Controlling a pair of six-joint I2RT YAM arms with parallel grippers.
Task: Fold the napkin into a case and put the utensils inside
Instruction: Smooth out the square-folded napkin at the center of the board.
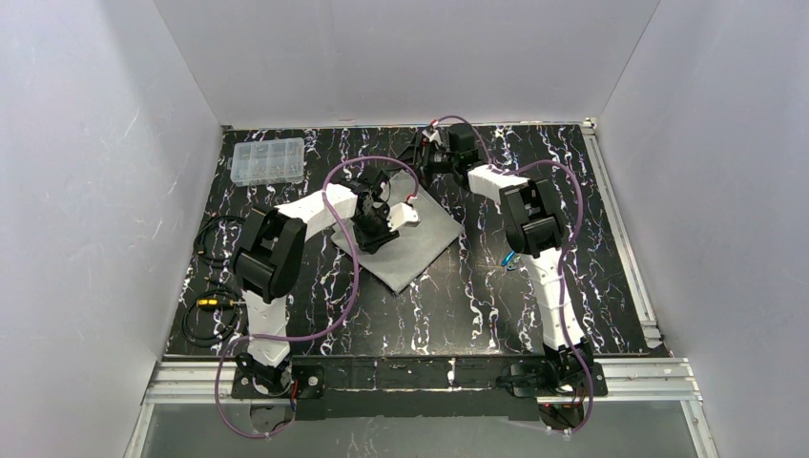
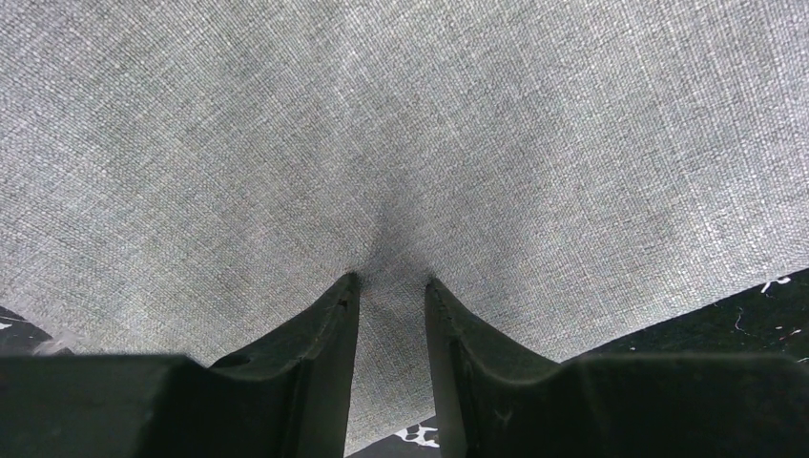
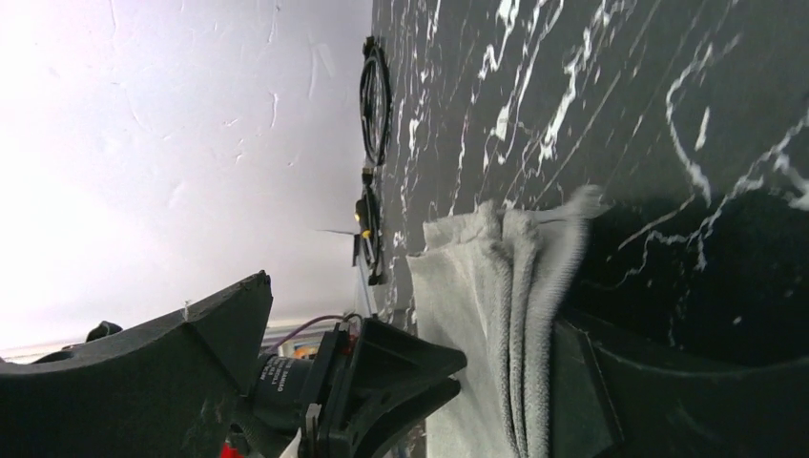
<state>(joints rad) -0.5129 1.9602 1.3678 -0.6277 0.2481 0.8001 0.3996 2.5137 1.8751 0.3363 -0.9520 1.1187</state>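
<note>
Black marbled table (image 1: 458, 305): grey napkin (image 1: 420, 250) lies folded flat mid-table. Left gripper (image 2: 392, 286) down on it, tips nearly together, cloth puckered between; I can't tell if pinched. Right gripper (image 3: 412, 305) jaws wide apart, napkin's layered edge between them, unclamped.

Napkin (image 1: 410, 250) sits mid-worktop (image 1: 448, 315), so I'll place everything off it. My left pincer (image 2: 392, 286) is down on top of the napkin, tips on the cloth. My right pincer (image 1: 429, 153) is behind the napkin, off its far corner, with the layered edge just beside one finger. Compartment box (image 1: 268, 160): behind and left of the napkin, well apart. Cable coils (image 1: 212, 310): left and in front of it. One utensil (image 1: 511, 260) lies right of the napkin, beside my right arm (image 1: 553, 286).
</note>
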